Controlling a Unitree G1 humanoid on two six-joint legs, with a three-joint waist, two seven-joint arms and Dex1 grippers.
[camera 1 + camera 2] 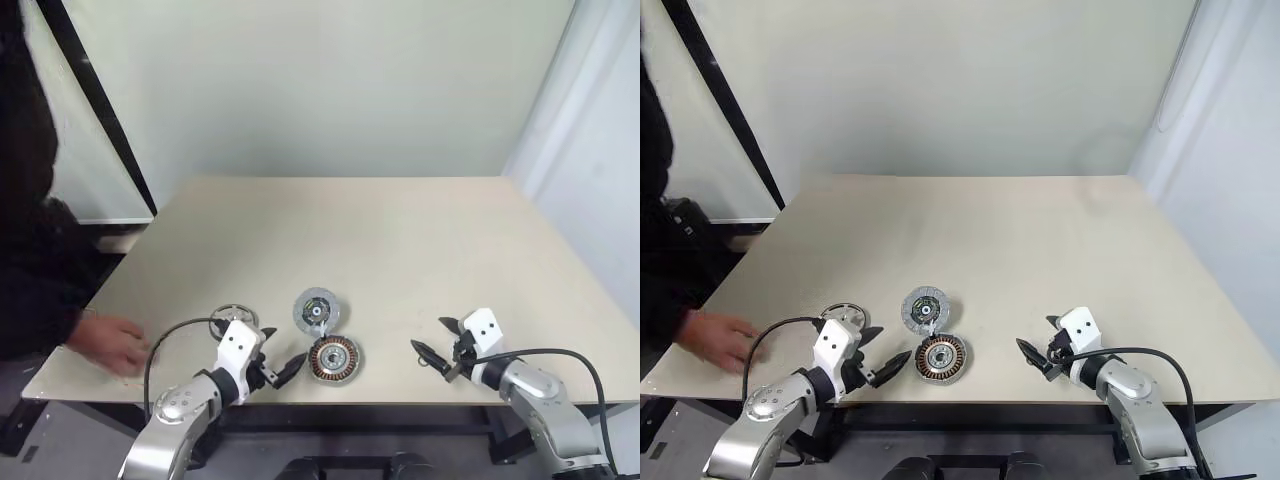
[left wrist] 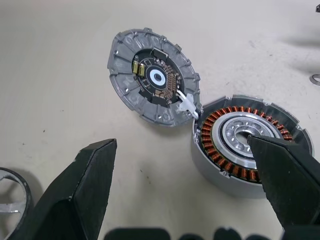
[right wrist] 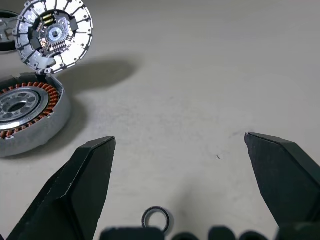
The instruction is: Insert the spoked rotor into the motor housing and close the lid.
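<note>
The motor housing [image 1: 334, 357] lies near the table's front edge, its copper windings ringing a silvery centre [image 2: 248, 145]. The lid [image 1: 316, 311] stands tilted open just behind it, joined to its rim by a small white piece [image 2: 186, 105]. To the left of both, the spoked rotor [image 1: 234, 320] lies flat on the table. My left gripper [image 1: 283, 352] is open between rotor and housing, pointing at the housing and holding nothing. My right gripper [image 1: 432, 336] is open and empty to the right of the housing, well apart from it.
A person's hand [image 1: 110, 345] rests on the table's front left corner, close to the rotor. A small metal ring [image 3: 156, 217] lies on the table by my right gripper. The tan table [image 1: 400, 240] stretches back to a pale wall.
</note>
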